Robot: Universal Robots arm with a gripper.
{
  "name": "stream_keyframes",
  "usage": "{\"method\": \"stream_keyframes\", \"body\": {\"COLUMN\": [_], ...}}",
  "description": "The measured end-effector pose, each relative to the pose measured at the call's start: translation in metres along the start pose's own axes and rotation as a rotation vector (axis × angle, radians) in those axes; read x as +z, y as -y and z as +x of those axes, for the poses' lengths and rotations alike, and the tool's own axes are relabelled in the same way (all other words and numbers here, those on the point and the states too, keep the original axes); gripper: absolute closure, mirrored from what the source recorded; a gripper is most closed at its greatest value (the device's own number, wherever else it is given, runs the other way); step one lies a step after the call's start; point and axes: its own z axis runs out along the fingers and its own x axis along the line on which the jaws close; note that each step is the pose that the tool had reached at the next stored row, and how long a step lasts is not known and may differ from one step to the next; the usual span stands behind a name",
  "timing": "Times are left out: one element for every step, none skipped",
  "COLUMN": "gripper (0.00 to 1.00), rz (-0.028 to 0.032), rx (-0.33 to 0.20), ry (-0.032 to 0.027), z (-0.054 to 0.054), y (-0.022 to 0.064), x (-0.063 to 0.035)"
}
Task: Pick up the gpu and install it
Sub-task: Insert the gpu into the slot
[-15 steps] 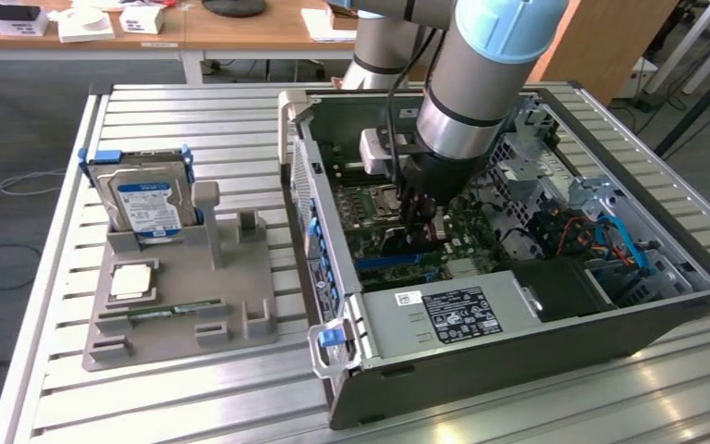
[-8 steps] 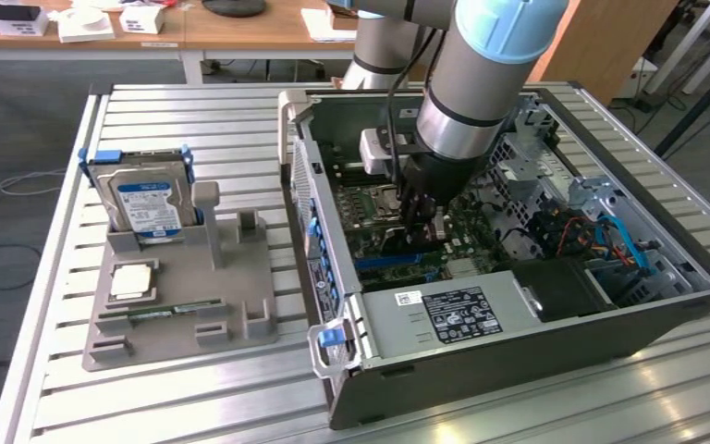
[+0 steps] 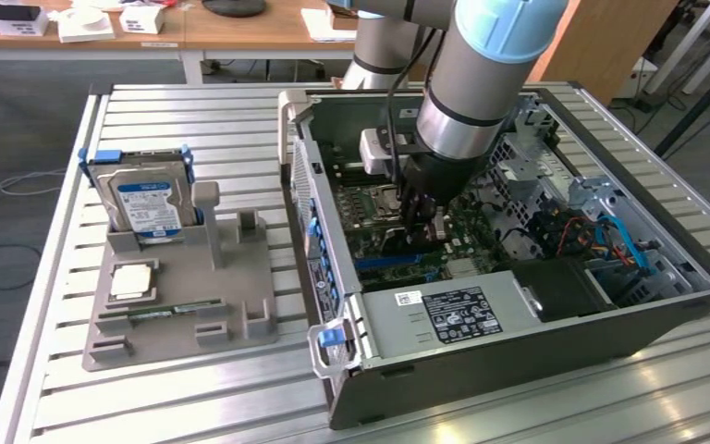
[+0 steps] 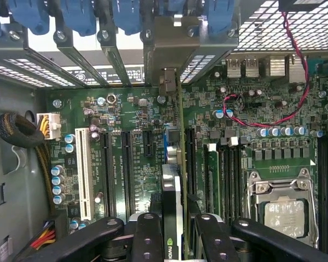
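Observation:
The gpu (image 4: 173,191) appears edge-on in the wrist view, a thin card standing upright over the green motherboard (image 4: 126,114). Its silver bracket (image 4: 167,52) reaches up to the rear slot openings under the blue clips. My gripper (image 4: 177,240) is shut on the card, with black fingers (image 4: 146,240) pressed against both of its faces. In the exterior view my gripper (image 3: 420,213) reaches down inside the open computer case (image 3: 330,277), just above the motherboard. Whether the card's edge sits in a slot is hidden.
A hard drive (image 3: 145,199) stands in a grey holder (image 3: 182,296) on the exterior view's left, with a CPU (image 3: 130,280) and a RAM stick (image 3: 170,312) on it. Inside the case are the power supply (image 3: 454,314), CPU socket (image 4: 284,210), a red cable (image 4: 262,117) and a white slot (image 4: 83,169).

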Motion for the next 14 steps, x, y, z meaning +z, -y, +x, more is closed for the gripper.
{"method": "stream_keyframes", "body": {"gripper": [0.73,0.73,0.73,0.73,0.73,0.73,0.73,0.73,0.73,0.73,0.73,0.73,0.73,0.73], "rz": [0.0001,0.0003,0.0004,0.0006,0.0008,0.0010,0.0011,0.0010,0.0011,0.0011,0.0010,0.0011,0.0011,0.0011], "rx": [0.000,0.000,0.000,0.000,0.000,0.000,0.000,0.000,0.000,0.000,0.000,0.000,0.000,0.000], "ry": [-0.0007,-0.0024,-0.0055,-0.0089,-0.0120,-0.0143,-0.0161,-0.0167,-0.0168,-0.0168,-0.0168,-0.0167,-0.0167,-0.0168], "z": [0.0000,-0.0001,-0.0001,0.0000,0.0000,0.0000,0.0001,0.0001,0.0001,0.0001,0.0001,0.0001,0.0001,0.0001], "y": [0.0000,0.0000,0.0000,0.0000,0.0000,0.0000,0.0000,0.0000,0.0000,0.0000,0.0000,0.0000,0.0000,0.0000], "x": [0.0000,0.0001,0.0001,0.0000,0.0000,0.0001,0.0000,0.0000,-0.0001,0.0000,0.0000,0.0000,0.0000,0.0000]}}
